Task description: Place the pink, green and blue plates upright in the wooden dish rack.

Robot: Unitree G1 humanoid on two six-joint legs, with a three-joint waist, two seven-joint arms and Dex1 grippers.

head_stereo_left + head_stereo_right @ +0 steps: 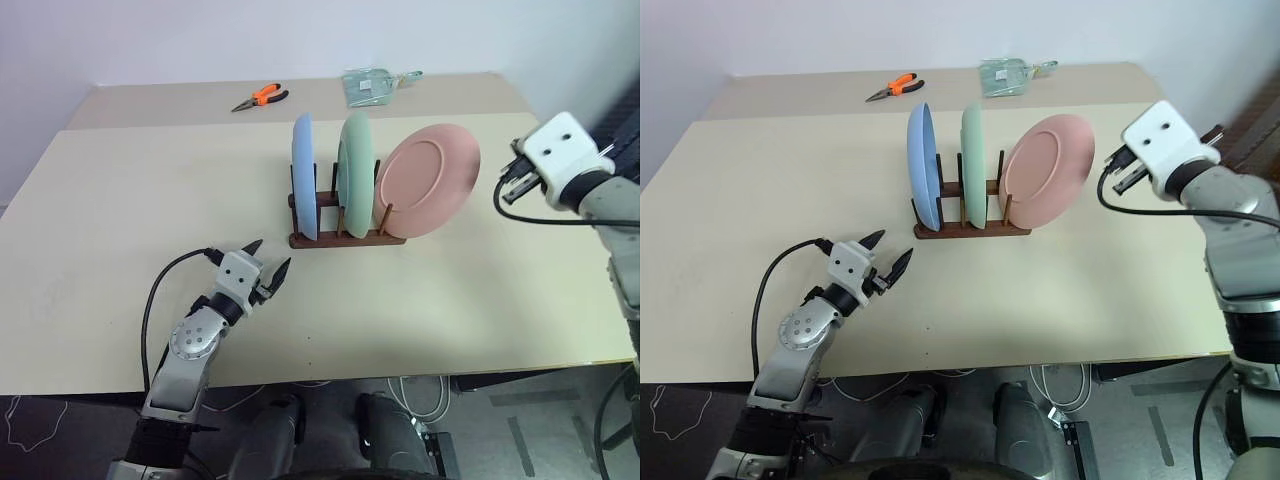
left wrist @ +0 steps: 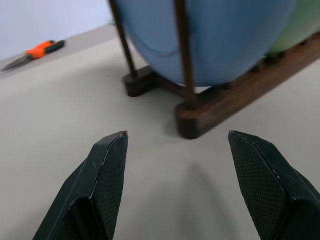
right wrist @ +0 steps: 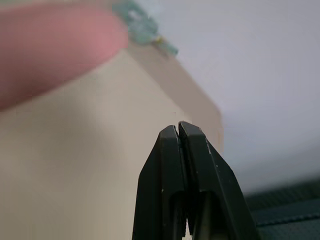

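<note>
- Underneath everything runs a pale beige table (image 1: 120,200) against a plain white wall, with a second tabletop of the same tone butted to its far edge.
- On that far tabletop, well beyond both claws, lie orange-handled pliers (image 1: 261,97) and a clear packet (image 1: 370,85) of greenish contents.
- Near the table's middle sits the wooden dish rack (image 1: 345,237), ahead and to the right of the left gripper (image 1: 265,262) and to the left of the right gripper (image 1: 506,183).
- All three plates are in the rack: the blue plate (image 1: 304,175) upright at the end nearer the left gripper, the green plate (image 1: 354,170) upright in the middle, the pink plate (image 1: 428,180) at the end nearer the right gripper, tilted with its face turned toward the camera.
- The left gripper is low over the table, fingers spread apart with nothing between them; its wrist view looks at the rack's near corner and the blue plate close ahead.
- The right gripper hangs in the air just beside the pink plate's rim, apart from it, its two fingers pressed together on nothing.
</note>
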